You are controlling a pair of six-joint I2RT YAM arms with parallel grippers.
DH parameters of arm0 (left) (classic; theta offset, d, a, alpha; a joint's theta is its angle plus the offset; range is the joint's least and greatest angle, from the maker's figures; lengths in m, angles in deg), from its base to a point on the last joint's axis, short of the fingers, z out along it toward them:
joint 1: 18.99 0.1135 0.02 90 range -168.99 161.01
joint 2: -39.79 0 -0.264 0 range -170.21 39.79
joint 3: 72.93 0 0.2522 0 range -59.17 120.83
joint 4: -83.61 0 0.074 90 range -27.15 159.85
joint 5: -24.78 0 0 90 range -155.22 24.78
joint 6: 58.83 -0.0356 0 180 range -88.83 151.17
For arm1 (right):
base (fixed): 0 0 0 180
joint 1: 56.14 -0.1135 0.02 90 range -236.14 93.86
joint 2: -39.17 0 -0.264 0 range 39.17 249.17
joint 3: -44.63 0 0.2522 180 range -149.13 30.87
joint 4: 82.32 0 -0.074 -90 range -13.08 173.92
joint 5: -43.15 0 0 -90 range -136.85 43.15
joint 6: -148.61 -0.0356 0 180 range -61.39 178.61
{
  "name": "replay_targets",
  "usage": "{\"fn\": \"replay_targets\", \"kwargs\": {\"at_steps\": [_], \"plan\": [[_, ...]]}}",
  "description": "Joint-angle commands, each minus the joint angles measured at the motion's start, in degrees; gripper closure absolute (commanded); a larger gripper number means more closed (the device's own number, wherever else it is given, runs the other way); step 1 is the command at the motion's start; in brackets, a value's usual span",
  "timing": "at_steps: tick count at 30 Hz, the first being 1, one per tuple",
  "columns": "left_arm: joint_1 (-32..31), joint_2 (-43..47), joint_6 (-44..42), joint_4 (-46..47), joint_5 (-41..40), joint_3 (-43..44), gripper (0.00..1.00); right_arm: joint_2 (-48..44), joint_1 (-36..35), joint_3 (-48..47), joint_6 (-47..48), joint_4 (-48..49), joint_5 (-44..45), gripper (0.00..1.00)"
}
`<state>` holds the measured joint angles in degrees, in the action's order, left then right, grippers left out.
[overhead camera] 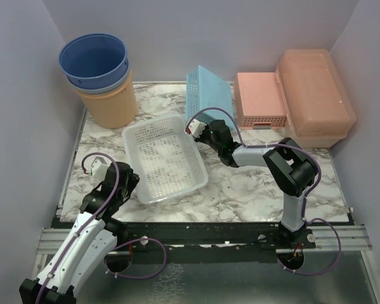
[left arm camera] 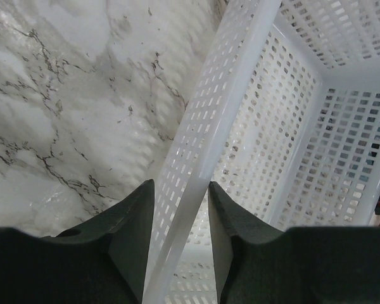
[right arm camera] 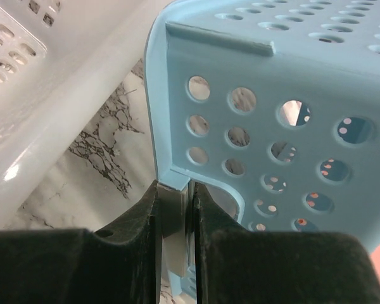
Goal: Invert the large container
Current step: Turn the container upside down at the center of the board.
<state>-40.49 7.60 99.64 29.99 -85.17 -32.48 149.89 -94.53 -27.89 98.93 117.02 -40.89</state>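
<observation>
Large container (overhead camera: 316, 95): translucent peach-orange, rounded corners, back right.

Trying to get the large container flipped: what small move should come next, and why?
Probably open the right jaws and let go of the blue basket: they are shut on its edge, while the peach box sits untouched, on that arm's side.

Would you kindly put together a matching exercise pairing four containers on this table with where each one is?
Things:
1. large container
2. white basket
3. blue basket
4. pink basket

Places:
A. tilted, gripped by the right end effector
B. far right corner, upright
C. centre, rim inside the left end effector
D. directly left of the large container

Pairs: 1-B; 2-C; 3-A; 4-D
</observation>
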Motion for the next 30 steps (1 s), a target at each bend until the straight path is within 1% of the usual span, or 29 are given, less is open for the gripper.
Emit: {"fn": "replay_targets", "kwargs": {"at_steps": [1,6,9,12,15,17,22,30], "plan": [[0.0,0.9,2.2,-4.7,-5.0,2.7,0.60,2.2,0.4,-1.1,-2.8,-4.1,-2.5,0.97],[0.0,1.0,2.2,-4.9,-5.5,4.5,0.60,3.5,0.5,-2.4,-0.8,-5.7,-0.8,0.94],[0.0,1.0,2.0,-5.3,-6.4,5.0,0.60,4.2,0.5,-3.0,1.5,-6.3,1.3,0.90],[0.0,1.6,3.8,-5.5,-6.2,3.6,0.60,5.7,0.5,-4.9,3.3,-6.8,6.0,0.87],[0.0,3.0,5.5,-5.5,-5.7,1.9,0.59,6.2,0.5,-4.4,6.1,-4.2,8.0,0.85],[0.0,3.8,5.9,-5.8,-5.7,1.2,0.59,6.1,0.5,-3.8,6.7,-3.0,7.6,0.81],[0.0,4.5,6.1,-6.2,-6.2,1.4,0.59,6.5,0.4,-4.5,5.8,-2.8,6.8,0.78],[0.0,4.5,5.9,-6.6,-6.6,1.7,0.58,4.6,0.5,-4.8,4.3,-3.8,6.6,0.64]]}}
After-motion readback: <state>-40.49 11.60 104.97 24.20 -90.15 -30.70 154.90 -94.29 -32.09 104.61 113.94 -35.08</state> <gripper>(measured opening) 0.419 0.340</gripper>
